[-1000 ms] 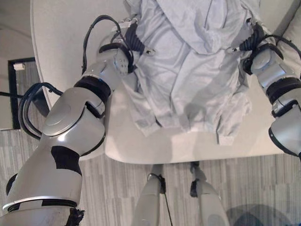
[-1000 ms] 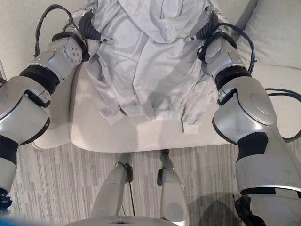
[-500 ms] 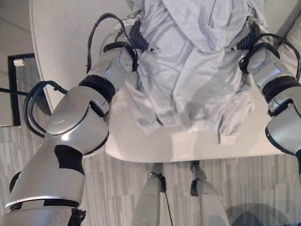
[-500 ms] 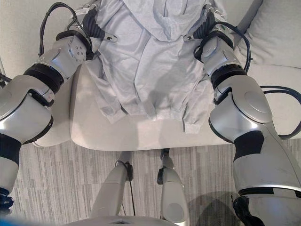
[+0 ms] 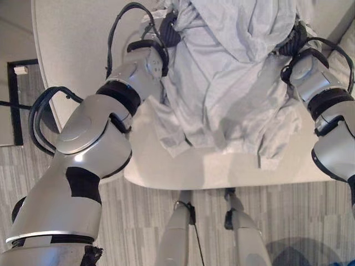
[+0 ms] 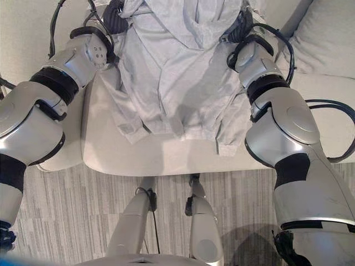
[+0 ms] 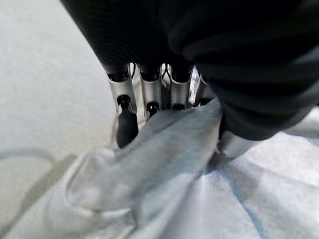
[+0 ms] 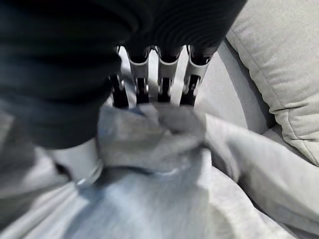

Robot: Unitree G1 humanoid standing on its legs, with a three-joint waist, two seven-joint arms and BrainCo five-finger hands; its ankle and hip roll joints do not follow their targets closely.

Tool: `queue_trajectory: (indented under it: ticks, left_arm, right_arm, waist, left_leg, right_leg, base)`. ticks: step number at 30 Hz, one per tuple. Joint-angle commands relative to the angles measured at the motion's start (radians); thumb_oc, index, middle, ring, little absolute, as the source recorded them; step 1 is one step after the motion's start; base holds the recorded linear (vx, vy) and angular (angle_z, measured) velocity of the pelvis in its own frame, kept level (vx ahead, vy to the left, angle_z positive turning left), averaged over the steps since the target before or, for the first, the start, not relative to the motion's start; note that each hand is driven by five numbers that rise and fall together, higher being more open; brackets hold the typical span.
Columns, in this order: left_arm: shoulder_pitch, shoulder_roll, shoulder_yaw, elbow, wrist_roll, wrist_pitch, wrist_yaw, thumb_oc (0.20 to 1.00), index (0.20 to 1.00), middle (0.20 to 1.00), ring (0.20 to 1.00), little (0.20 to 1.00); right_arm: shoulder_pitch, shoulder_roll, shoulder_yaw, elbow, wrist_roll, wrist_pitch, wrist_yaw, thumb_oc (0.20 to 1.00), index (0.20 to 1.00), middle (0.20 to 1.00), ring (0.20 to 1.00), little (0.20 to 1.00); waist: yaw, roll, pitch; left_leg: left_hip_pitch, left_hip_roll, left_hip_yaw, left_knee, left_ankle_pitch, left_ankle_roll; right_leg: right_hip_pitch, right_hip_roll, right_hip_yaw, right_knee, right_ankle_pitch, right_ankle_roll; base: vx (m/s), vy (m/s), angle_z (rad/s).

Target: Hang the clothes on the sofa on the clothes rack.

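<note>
Left wrist view shows the left hand with its dark-tipped fingers curled down into a fold of the pale grey hoodie, the cloth bunched between them and the dark ribbed cover, so this hand grips the garment at one shoulder. In the right wrist view the right hand does the same on the other side: its fingers bend over a gathered wad of the same fabric, which puckers just under their tips, with a light grey cushion close beside. From the head cameras, the two hands sit near the upper edge of the scene, well apart from each other, each at one shoulder of the hoodie. The garment lies between them, its hood folded forward over the chest, its sleeves and ribbed hem trailing down and lying on the seat of the cream sofa. The hem's lower edge rests near the front rim of the seat, above a grey striped carpet.
</note>
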Motion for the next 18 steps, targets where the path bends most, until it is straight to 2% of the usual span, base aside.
queue_trajectory:
  ticks: [1,9,15,18]
  left_arm:
    - [-0.204,-0.013,-0.004,0.109,0.005,-0.029,0.017,0.200,0.200,0.200,0.200,0.200]
    - [-0.203,0.010,-0.007,0.091,-0.001,-0.034,0.021,0.200,0.200,0.200,0.200,0.200]
    - [-0.178,0.049,-0.002,0.040,-0.001,-0.042,0.043,0.200,0.200,0.200,0.200,0.200]
    - [-0.143,0.088,0.033,-0.028,-0.012,-0.049,0.082,0.200,0.200,0.200,0.200,0.200]
  right_arm:
    - [-0.179,0.026,0.017,0.014,0.055,-0.065,0.010,0.200,0.200,0.200,0.200,0.200]
    - [-0.164,0.006,-0.012,-0.033,0.107,-0.088,-0.007,0.200,0.200,0.200,0.200,0.200]
    - [-0.091,-0.015,-0.097,-0.156,0.205,-0.148,-0.056,0.200,0.200,0.200,0.200,0.200]
    - [-0.018,-0.048,-0.181,-0.304,0.226,-0.195,-0.117,0.200,0.200,0.200,0.200,0.200]
  waist:
    - [0.012,0.014,0.084]
    - [0.004,0.014,0.086]
    - [-0.012,0.012,0.088]
    - [-0.020,0.013,0.083]
  left_leg:
    - [0.072,-0.016,0.025,-0.022,-0.041,-0.100]
    - [0.084,-0.016,0.026,-0.022,-0.045,-0.099]
    - [0.099,-0.014,0.027,-0.022,-0.053,-0.096]
    - [0.119,-0.012,0.028,-0.022,-0.063,-0.094]
  right_leg:
    - [-0.122,0.015,0.028,-0.058,0.171,0.078]
    - [-0.116,0.016,0.037,-0.058,0.170,0.078]
    - [-0.099,0.017,0.046,-0.058,0.163,0.081]
    - [-0.081,0.018,0.049,-0.058,0.156,0.083]
  base:
    - [0.00,0.000,0.00]
    - [0.00,0.000,0.00]
    - [0.00,0.000,0.00]
    - [0.00,0.000,0.00]
